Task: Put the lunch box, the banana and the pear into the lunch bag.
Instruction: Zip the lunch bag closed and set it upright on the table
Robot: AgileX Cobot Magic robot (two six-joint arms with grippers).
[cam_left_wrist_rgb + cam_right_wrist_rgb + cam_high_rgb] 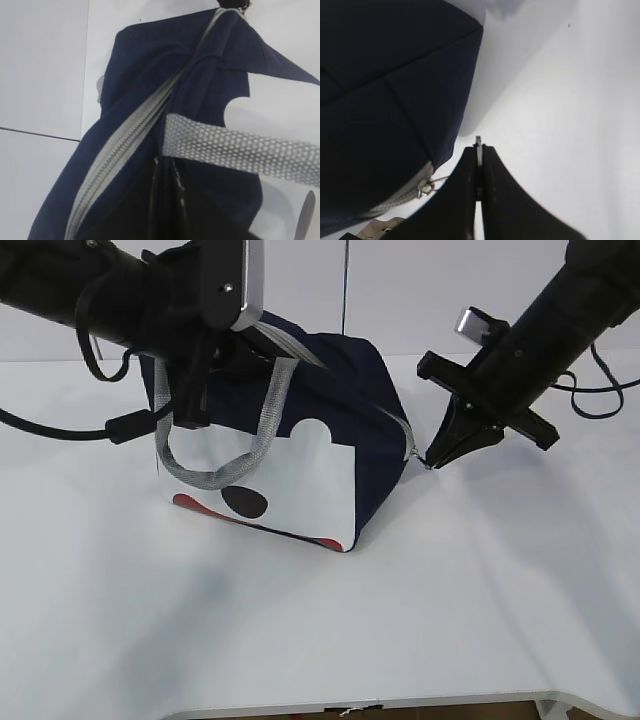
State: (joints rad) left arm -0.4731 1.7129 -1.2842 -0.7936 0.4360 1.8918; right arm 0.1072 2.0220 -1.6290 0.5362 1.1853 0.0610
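Presently, right gripper, jaws pressed on the ring pull, sits just beside the lunch bag; left gripper is shut on the bag's top edge.

Lab-type robot test setup: bare white table, plain white panelled wall behind, two black robot arms with trailing cables.

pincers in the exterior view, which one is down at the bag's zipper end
The right pincer, its tips closed at the lunch bag's right corner where the zipper ends. The left pincer is up at the bag's top by the grey strap.
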